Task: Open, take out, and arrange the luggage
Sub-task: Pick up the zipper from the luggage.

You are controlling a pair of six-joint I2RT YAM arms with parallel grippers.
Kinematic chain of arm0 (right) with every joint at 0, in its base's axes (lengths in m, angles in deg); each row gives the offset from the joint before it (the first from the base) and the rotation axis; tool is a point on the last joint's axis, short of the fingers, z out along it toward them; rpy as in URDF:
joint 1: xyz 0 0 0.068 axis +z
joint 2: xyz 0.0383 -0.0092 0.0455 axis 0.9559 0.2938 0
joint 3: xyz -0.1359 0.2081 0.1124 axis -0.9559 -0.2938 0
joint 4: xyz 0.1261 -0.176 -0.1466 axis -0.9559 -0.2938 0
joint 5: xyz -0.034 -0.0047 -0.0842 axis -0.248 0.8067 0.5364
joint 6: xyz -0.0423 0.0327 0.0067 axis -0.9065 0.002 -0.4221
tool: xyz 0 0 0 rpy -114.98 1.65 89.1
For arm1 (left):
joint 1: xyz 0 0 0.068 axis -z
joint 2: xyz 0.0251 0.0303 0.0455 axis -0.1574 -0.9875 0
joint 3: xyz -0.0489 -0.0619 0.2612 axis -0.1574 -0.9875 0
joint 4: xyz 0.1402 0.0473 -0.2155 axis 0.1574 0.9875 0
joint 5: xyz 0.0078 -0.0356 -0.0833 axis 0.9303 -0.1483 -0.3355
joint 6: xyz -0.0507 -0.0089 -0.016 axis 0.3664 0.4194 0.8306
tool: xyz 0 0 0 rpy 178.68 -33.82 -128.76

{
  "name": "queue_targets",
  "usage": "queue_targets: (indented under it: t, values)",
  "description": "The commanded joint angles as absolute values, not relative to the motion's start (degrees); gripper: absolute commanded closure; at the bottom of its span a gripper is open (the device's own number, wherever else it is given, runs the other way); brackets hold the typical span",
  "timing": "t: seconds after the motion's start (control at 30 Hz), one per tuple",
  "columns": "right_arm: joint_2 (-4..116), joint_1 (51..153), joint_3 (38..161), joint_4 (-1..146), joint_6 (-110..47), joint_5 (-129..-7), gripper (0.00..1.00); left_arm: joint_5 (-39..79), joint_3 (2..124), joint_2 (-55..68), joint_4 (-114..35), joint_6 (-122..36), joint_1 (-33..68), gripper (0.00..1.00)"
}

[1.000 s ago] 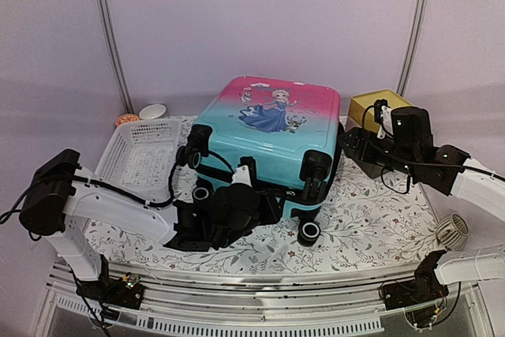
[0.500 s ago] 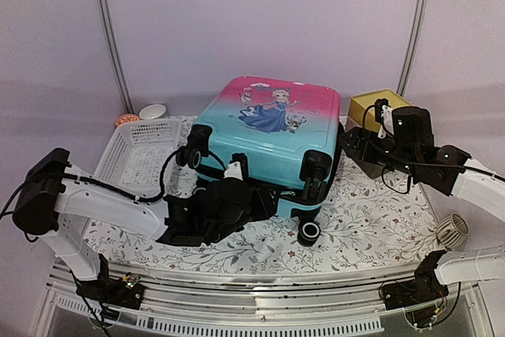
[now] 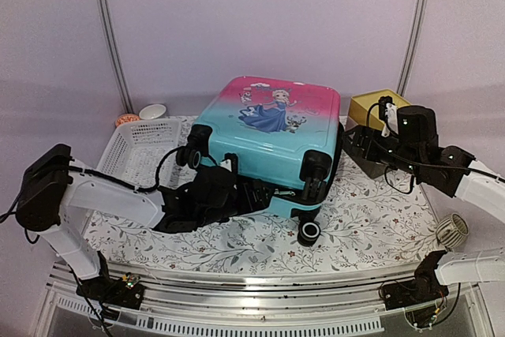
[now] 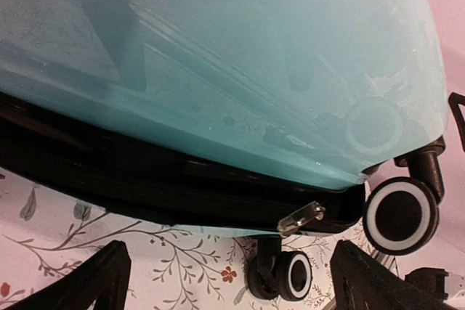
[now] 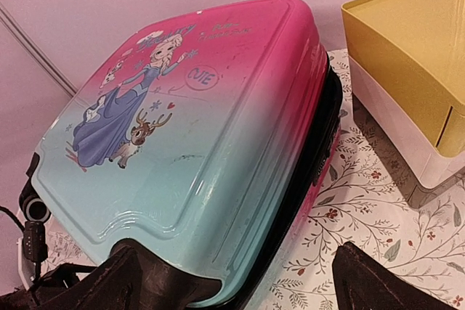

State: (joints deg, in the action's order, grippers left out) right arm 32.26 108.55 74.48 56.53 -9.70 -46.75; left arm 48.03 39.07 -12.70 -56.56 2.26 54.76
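The luggage (image 3: 272, 136) lies flat on the flower-patterned tabletop (image 3: 371, 211), picture side up. Its long axis runs from the wheels (image 4: 401, 215) at the near end to the pink far end. The left end effector (image 4: 231, 266) sits low at that wheel end with its fingers spread wide and holding nothing. It faces the black zipper band (image 4: 145, 179), and the metal zipper pull (image 4: 301, 217) hangs just ahead, slightly right of centre. The right end effector (image 5: 240, 266), also open and empty, waits by the luggage's right side near the yellow box (image 5: 407, 56). The left arm is nearer the pull, so unzipping likely falls to it.
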Motion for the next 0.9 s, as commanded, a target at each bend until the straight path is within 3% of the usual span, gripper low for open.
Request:
queue_targets:
  t: [0.0,0.33,0.5,0.7,0.87]
  values:
    - [31.9,108.9,75.6,57.3,-10.6,-45.2,0.07,44.6,37.2,-10.5,-58.7,1.4,53.5,0.02]
    - [32.6,108.9,76.0,57.3,-11.1,-44.7,0.07,54.3,37.9,-5.6,-46.0,2.6,53.4,0.02]
    - [33.2,108.9,76.2,57.3,-11.0,-44.9,0.07,48.7,34.9,-4.1,-53.4,-2.7,52.0,0.02]
    - [33.8,108.9,76.6,57.4,-10.9,-45.3,0.07,51.3,28.3,-1.4,-63.6,-3.1,51.9,0.02]
    - [33.8,108.9,76.5,57.3,-11.4,-45.5,0.07,46.1,30.7,-2.6,-61.3,-3.4,50.6,0.16]
